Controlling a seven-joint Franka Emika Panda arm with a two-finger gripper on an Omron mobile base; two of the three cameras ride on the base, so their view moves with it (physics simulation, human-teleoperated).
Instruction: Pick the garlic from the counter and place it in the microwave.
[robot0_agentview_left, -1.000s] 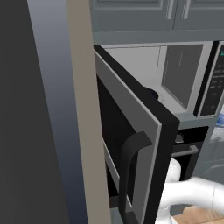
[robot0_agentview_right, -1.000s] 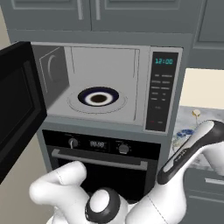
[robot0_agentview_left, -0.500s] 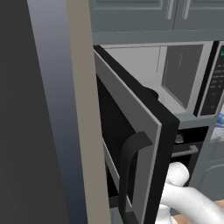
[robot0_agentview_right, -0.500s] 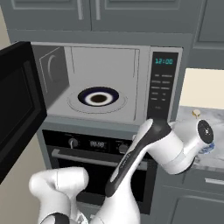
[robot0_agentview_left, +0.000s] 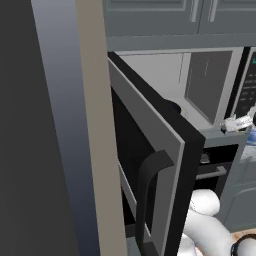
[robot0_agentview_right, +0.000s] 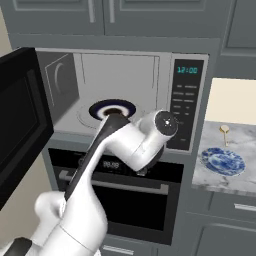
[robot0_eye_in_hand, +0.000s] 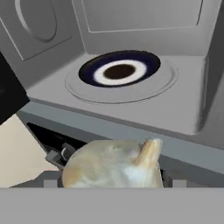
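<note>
Flat, even light everywhere, no glare and barely a shadow. All views look soft and blocky, with the garlic (robot0_eye_in_hand: 113, 163) blurred up close.

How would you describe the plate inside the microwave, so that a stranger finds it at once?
Find the open microwave above the oven. On its pale cavity floor lies a round plate, dark blue rim, white ring, brown centre. The other plate, blue-patterned, lies on the counter.

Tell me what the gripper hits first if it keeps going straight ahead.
Probably the blue and white plate on the floor of the microwave. The gripper, carrying the garlic, faces the open cavity; nothing blocks the way, though depth is unclear.
</note>
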